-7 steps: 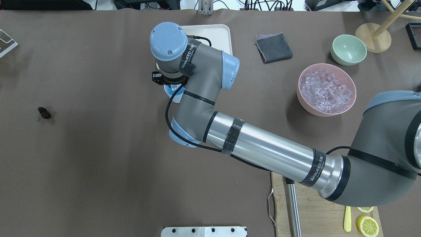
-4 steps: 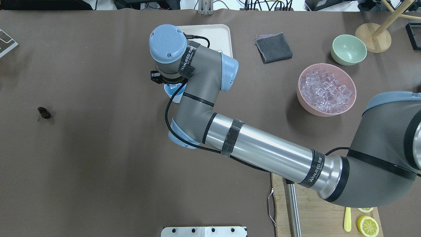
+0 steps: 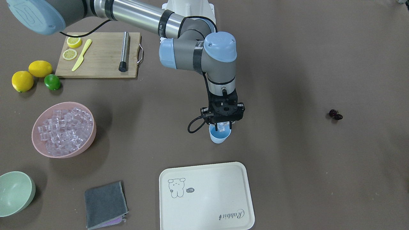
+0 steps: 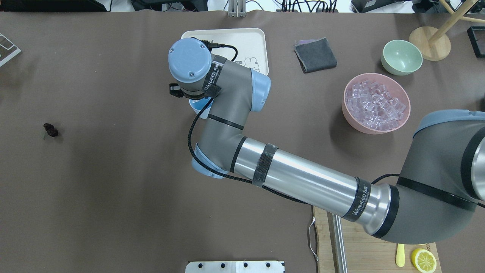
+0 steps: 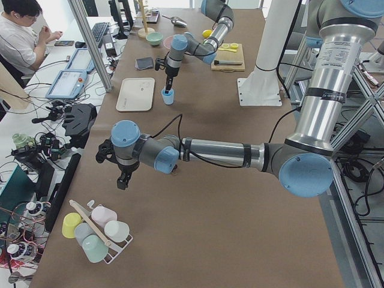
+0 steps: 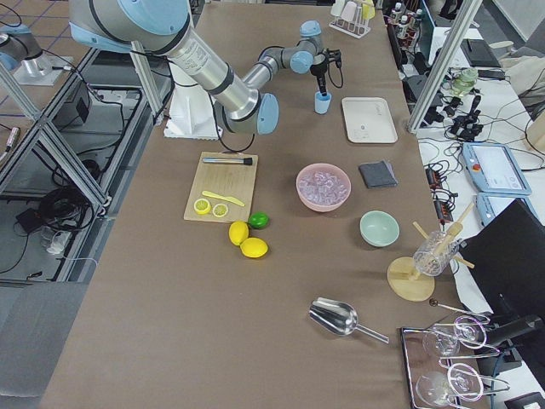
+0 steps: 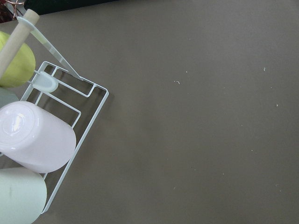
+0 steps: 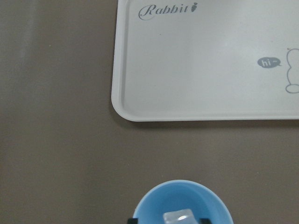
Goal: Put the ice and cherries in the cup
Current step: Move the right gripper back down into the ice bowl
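Right gripper [image 3: 223, 129] spread over cup [image 3: 219, 138], one ice cube [image 8: 178, 217] lying just below its fingertips. Cherries [image 3: 335, 114] well off to its side, not yet picked. Left gripper [image 5: 122, 181]: empty, cannot tell whether open or closed.

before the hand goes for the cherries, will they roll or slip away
The cherries look like two round fruits joined together, so they probably won't roll far if nudged. Their skin looks glossy, so they may slip in a pinch. They are far smaller than the cup, so likely very light and easily knocked aside.
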Controlling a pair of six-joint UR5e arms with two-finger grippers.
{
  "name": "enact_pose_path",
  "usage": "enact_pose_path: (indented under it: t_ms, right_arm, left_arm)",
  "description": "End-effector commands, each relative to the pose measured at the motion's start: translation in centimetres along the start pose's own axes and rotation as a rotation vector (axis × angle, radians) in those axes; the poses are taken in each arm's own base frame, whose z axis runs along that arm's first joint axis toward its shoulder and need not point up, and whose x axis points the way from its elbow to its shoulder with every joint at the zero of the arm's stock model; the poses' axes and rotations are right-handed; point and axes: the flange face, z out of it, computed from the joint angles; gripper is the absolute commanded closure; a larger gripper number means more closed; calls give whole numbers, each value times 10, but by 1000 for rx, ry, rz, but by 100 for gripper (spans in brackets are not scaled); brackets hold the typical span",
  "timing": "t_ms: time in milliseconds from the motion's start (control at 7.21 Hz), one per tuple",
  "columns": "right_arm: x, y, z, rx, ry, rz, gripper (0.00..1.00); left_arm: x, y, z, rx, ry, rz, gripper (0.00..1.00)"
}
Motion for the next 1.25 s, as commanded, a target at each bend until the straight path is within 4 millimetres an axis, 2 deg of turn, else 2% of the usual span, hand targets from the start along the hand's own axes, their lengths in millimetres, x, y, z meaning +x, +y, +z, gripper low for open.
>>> enact_pose_path:
  t_ms: [0,277,416,554,693,970,1109]
  right_arm:
    - [1,4,7,11,9,0,11]
    - [1,2,4,14,7,-4,7]
    - [4,-8,-11,17,-17,5,5]
    - [45,-1,-16,-51,-35,18,7]
    - [117,3,-25,-102,-27,13,10]
    - [243,-2,-45,-104,-18,-112,9]
    - [324,-5,-55,-135,-11,-200,9]
  left_arm:
    - [-1,1,0,0,-1,-1,2]
    - [-1,0,1,-1,0,0,2]
    - [-1,0,1,-1,0,0,2]
    - [0,-1,0,0,0,1,2]
    - [-1,-1,1,-2,-2,-1,2]
    - [-1,1,2,-3,0,-3,2]
    - [-3,1,3,-5,0,-5,2]
